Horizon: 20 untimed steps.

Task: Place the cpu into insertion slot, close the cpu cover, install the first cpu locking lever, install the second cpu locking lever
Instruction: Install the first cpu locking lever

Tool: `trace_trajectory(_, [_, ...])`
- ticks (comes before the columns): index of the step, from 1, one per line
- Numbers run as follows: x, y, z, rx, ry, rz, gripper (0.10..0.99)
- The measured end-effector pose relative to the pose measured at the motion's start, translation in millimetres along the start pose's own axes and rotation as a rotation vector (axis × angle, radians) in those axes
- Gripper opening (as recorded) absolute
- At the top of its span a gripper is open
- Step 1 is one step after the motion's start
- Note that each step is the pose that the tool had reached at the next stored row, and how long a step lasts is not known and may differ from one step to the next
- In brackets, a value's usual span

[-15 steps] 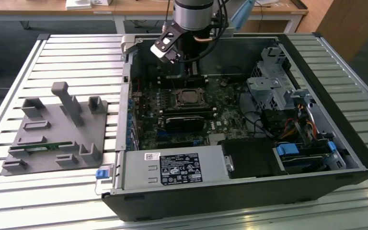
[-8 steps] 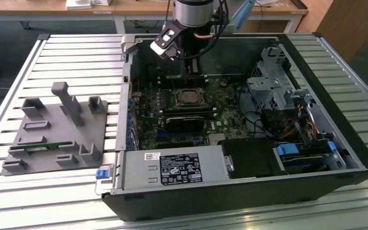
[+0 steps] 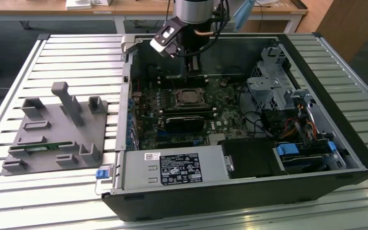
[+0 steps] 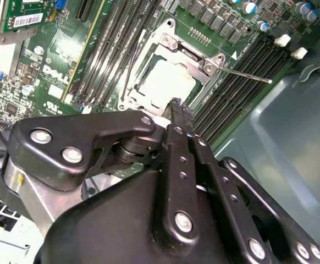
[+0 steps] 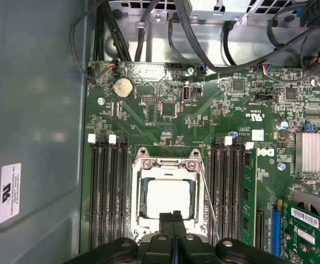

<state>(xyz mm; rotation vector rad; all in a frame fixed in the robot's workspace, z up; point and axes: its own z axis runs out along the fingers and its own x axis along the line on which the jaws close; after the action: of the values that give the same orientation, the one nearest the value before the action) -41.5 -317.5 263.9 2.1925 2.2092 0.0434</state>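
In the first wrist view the cpu cover (image 5: 165,171) lies flat around the cpu (image 5: 169,198), a pale silvery square seated in the insertion slot (image 5: 142,201). The gripper (image 5: 174,215), fingers pressed together and empty, hovers at its edge (the thin locking lever (image 5: 208,203) probably wants a square, steady push).

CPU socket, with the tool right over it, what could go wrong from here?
The shut tool hangs at the edge of the cover above the cpu; an off-centre push could scrape the cpu. The lever sticks out unlatched beside the memory slots; the thin rod could slip off the tool and strike them.
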Motion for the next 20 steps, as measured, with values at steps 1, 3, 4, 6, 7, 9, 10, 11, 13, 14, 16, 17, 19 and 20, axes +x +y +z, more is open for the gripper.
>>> trace_trajectory(1, [0.0,0.0,-0.5,0.000,0.0001,0.000,0.106])
trace_trajectory(3, [0.0,0.0,-0.8,0.000,0.0004,0.000,0.106])
trace_trajectory(4, [0.0,0.1,-0.8,0.000,0.0005,-0.003,0.106])
trace_trajectory(6, [0.0,0.1,-0.9,0.000,0.0013,-0.029,0.106])
trace_trajectory(7, [0.0,0.1,-0.9,0.000,0.0019,-0.047,0.106])
trace_trajectory(9, [0.0,0.0,-0.9,0.000,0.0033,-0.083,0.106])
trace_trajectory(10, [0.0,0.0,-0.9,0.000,0.0041,-0.101,0.106])
trace_trajectory(11, [0.0,0.0,-0.9,0.000,0.0049,-0.119,0.106])
trace_trajectory(13, [0.0,0.0,-0.8,0.000,0.0063,-0.155,0.106])
trace_trajectory(14, [0.0,0.0,-0.8,0.000,0.0071,-0.173,0.106])
trace_trajectory(16, [0.0,0.0,-0.8,0.000,0.0080,-0.198,0.106])
trace_trajectory(17, [0.0,0.0,-0.8,0.000,0.0084,-0.207,0.106])
trace_trajectory(19, [0.0,0.0,-0.8,0.000,0.0091,-0.226,0.106])
trace_trajectory(20, [0.0,0.0,-0.8,0.000,0.0095,-0.234,0.106])
